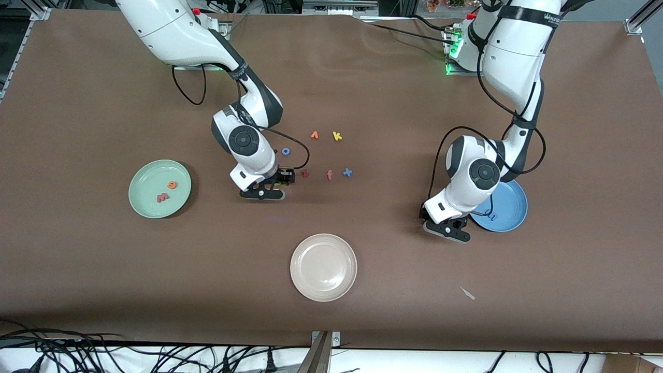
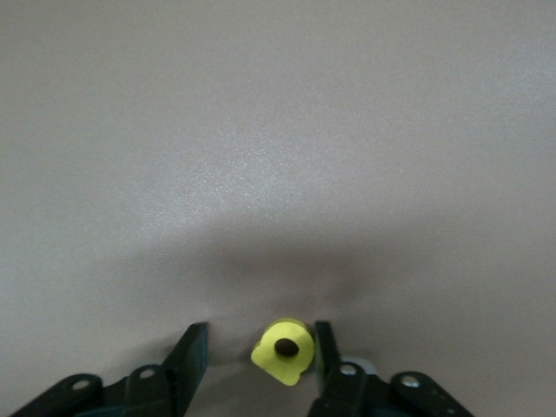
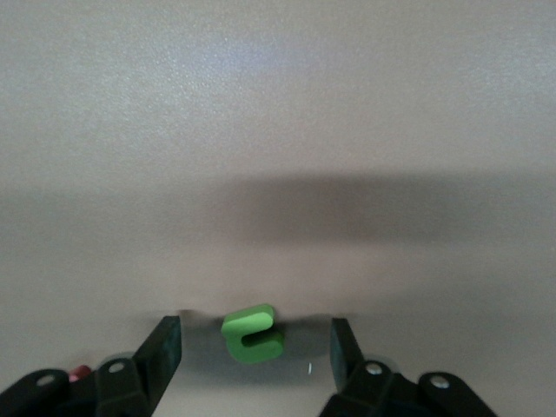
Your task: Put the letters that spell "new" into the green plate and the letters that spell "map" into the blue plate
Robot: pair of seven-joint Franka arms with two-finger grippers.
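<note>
Grippers both low at table, fingers apart, nothing clamped. Right gripper (image 3: 252, 347) straddles green n (image 3: 251, 333), gaps both sides, beside the loose letter cluster. Left gripper (image 2: 259, 356) around yellow a (image 2: 283, 350), one finger touching or nearly, other clear; it's next to blue plate (image 1: 510, 215), on the side toward right arm's end. Green plate (image 1: 145, 178) at right arm's end holds orange e (image 1: 172, 184) + pinkish-red w (image 1: 162, 197). Small blue bit (image 1: 493, 215) on blue plate, letter unclear. Teal p not visible. Beige-white plate (image 1: 311, 254) nearest front cam.
</note>
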